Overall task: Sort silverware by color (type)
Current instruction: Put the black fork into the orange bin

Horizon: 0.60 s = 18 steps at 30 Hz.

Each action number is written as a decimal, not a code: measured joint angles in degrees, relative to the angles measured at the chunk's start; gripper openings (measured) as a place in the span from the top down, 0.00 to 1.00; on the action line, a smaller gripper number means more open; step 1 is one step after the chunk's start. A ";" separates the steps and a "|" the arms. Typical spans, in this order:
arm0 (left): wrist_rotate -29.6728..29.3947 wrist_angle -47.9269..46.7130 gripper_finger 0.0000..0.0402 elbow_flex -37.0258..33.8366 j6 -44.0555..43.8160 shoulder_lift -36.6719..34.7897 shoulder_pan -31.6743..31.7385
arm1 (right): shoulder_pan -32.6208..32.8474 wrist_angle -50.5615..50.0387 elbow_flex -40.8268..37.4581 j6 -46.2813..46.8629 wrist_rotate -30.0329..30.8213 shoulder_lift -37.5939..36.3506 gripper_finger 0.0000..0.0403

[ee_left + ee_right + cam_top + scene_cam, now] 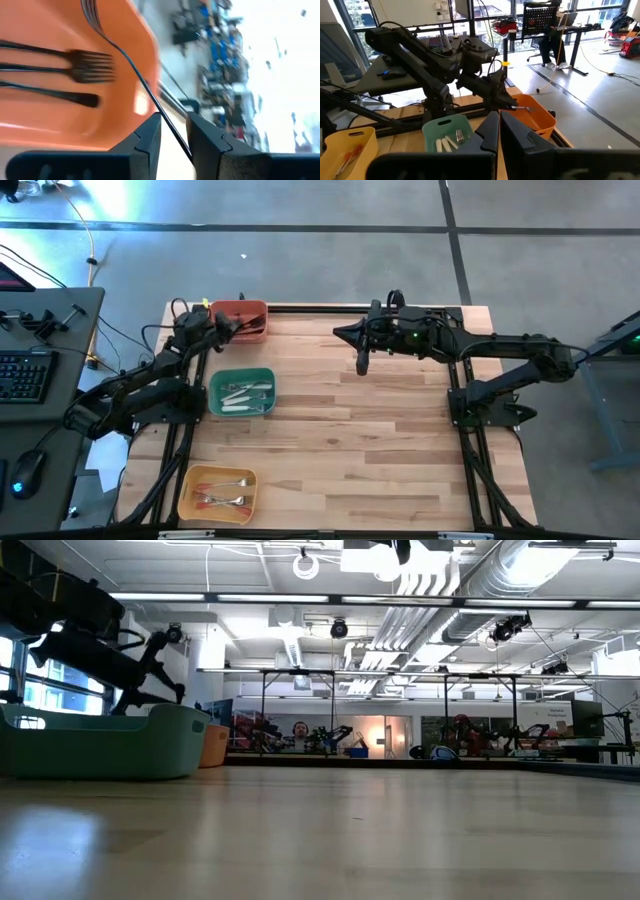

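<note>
the sorting looks close to finished, judging by how things lie; no silverware is visible loose on the table [380, 460] in the high view; every piece seen sits in one of three bins along the left side

taking the green bin [241, 392] as the landmark: it holds the white-handled pieces [243, 394]; the yellow bin [217, 494], on the near side of it, holds the orange-handled pieces [222, 496]; the orange bin [241, 319], on the far side of it, holds the black forks [75, 65], lying flat on that bin's floor in the left wrist view

the left gripper [173, 131] hovers over the orange bin, just beyond the green bin; its fingers [150, 137] stand a little apart, with one thin black utensil [132, 65] running between them and up over the bin's rim; whether it is pinched or already let go i cannot tell; it looks like a drop in hand

the right gripper [499, 131] waits over the table's far edge, well to the right of the green bin, fingers pressed together and holding nothing

what is left, as far as shown: getting this last black piece into the orange bin and drawing the arm clear
</note>
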 joint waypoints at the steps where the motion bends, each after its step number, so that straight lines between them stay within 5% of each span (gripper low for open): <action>1: 1.32 1.20 0.80 0.00 0.49 0.00 0.00 | 0.02 -0.17 0.00 0.00 -0.01 0.00 1.00; 18: 3.46 5.69 0.96 0.00 3.89 -0.04 -3.41 | 0.02 -2.49 0.00 -0.20 -0.06 0.04 1.00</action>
